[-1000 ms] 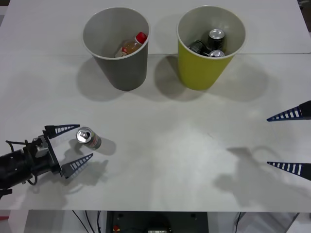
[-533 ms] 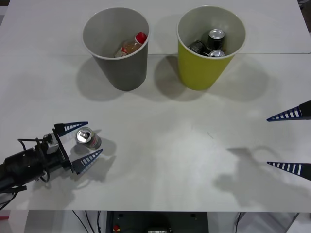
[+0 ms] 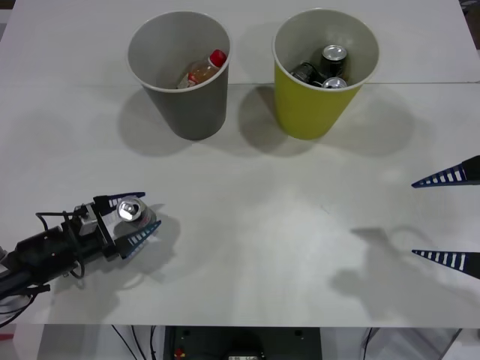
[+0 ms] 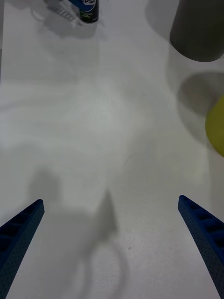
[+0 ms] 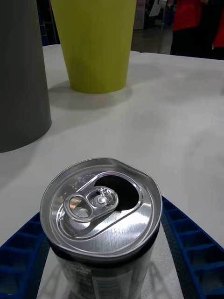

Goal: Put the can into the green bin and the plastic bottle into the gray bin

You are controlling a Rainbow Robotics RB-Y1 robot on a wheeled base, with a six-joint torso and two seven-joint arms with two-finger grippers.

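Front view: the left gripper [image 3: 133, 218] sits near the table's [image 3: 247, 247] front-left corner, its blue fingers spread and standing close on either side of the upright can [image 3: 133, 212], not visibly pinching it yet, while the right gripper [image 3: 448, 218] waits wide open at the right edge. The bottle [image 3: 204, 70] already lies in the gray bin [image 3: 180, 97] and three cans sit in the green bin [image 3: 319, 105], both near the far edge. So the can's pickup looks to be the step in hand, and next calls for closing on the can, lifting it, and carrying it across to the green bin.
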